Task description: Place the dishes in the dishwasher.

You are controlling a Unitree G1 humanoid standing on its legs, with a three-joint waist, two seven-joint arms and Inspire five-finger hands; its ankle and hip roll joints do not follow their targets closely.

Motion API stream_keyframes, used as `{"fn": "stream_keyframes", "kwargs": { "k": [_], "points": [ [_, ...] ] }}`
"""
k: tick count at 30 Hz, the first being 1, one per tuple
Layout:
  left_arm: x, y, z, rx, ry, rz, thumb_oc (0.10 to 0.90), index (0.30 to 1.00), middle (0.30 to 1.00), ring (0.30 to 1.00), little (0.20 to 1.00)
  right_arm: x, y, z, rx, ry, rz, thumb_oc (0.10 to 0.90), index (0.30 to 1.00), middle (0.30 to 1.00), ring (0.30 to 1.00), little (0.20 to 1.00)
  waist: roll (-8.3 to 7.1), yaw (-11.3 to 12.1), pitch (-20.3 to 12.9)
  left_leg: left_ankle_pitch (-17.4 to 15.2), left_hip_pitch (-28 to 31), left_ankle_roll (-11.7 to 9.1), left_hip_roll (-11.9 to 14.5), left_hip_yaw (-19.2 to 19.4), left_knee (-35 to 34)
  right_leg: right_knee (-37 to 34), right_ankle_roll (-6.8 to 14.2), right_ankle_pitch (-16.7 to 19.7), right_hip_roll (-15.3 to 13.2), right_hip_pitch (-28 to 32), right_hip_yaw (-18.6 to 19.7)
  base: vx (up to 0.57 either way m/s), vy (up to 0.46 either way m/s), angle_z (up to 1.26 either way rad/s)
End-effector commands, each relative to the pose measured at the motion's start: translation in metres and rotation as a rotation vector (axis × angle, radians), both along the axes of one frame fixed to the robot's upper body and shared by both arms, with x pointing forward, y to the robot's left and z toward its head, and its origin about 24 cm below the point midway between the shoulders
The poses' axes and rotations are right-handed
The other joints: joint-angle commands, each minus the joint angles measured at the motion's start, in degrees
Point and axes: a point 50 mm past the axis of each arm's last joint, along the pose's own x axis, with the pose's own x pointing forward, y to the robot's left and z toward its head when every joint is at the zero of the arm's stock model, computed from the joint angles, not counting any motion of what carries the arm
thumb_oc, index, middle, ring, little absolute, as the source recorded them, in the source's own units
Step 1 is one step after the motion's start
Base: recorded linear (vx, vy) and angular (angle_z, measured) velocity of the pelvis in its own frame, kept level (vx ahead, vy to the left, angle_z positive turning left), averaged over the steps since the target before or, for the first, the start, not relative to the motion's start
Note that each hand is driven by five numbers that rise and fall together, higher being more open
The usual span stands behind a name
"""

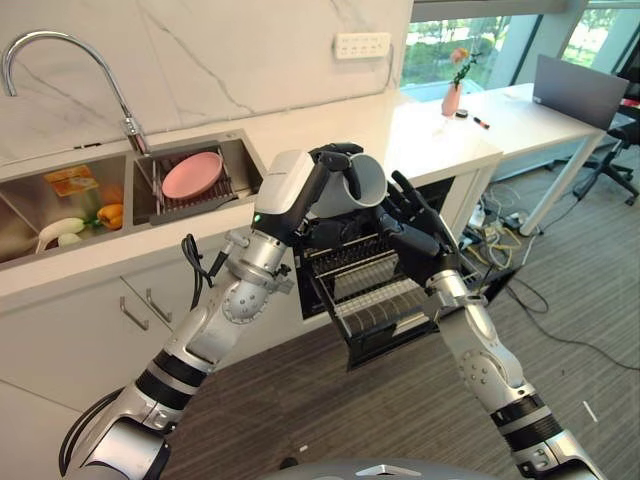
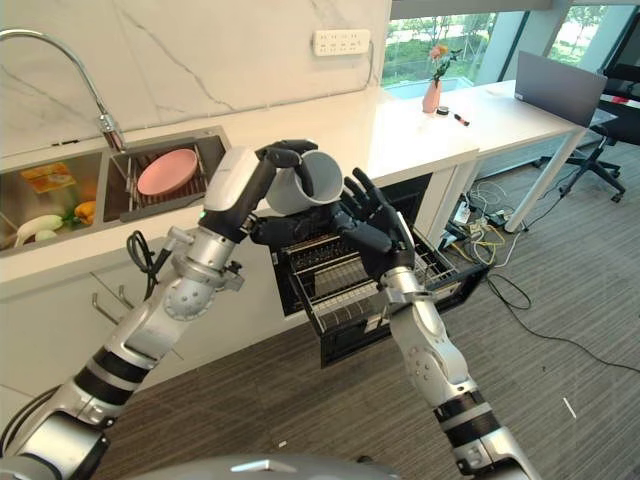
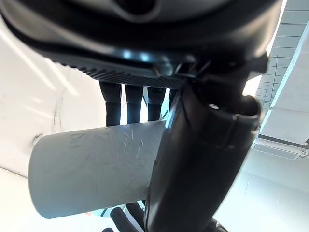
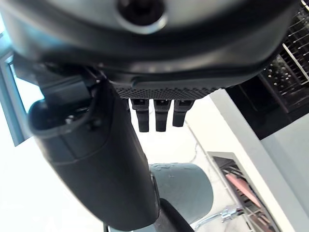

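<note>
Dishwasher rack (image 1: 375, 290) pulled out, open from above. Right hand (image 1: 415, 222) with spread fingers hovers over it at 3 o'clock of grey cup (image 1: 352, 185), partly blocking descent. Counter edge (image 1: 440, 160) at 12.

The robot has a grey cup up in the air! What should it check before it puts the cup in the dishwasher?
1. Cup held firmly: ok. The left hand has its fingers and thumb curled round the grey cup.
2. Right hand out of the way: not ok. The right hand is open, close beside the cup, above the rack.
3. Dishwasher rack pulled out: ok.
4. Free spot in the rack: ok, the front part of it is empty.
5. More dishes left: ok, a pink plate waits in the sink.
</note>
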Motion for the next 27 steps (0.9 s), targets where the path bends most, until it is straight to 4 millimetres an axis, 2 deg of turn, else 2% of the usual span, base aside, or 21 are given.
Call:
{"fn": "stream_keyframes", "kwargs": {
  "k": [1,10,27],
  "points": [
    [0.0,-0.017,0.038,0.006,-0.178,-0.102,0.4,0.3,0.3,0.3,0.3,0.003,0.013,0.072,0.067,-0.353,0.062,0.8,0.9,0.9,0.9,0.9,-2.09,1.42,-2.6,-6.31,5.23,-2.98,2.55,7.06,0.66,1.47,3.43,-1.38,-1.7,-0.74,-6.8,0.0,0.0,0.0],
    [-0.003,-0.029,0.038,-0.01,-0.151,-0.173,0.4,0.3,0.3,0.3,0.3,0.007,0.015,0.087,0.032,-0.42,0.053,0.8,0.9,0.9,0.9,0.9,-2.16,1.53,-2.7,-6.38,5.28,-2.89,2.53,6.95,0.66,1.44,3.39,-1.33,-1.68,-0.67,-6.77,0.0,0.0,0.0],
    [0.003,0.001,0.044,-0.14,-0.151,-0.053,0.4,0.3,0.3,0.3,0.3,-0.003,-0.001,0.108,0.094,-0.538,0.04,0.8,0.9,0.9,0.9,0.9,-1.81,1.41,-3.04,-6.47,5.28,-2.81,2.14,6.61,0.66,1.43,3.49,-1.18,-2.02,-0.59,-6.82,0.0,0.0,0.0]
  ]
}}
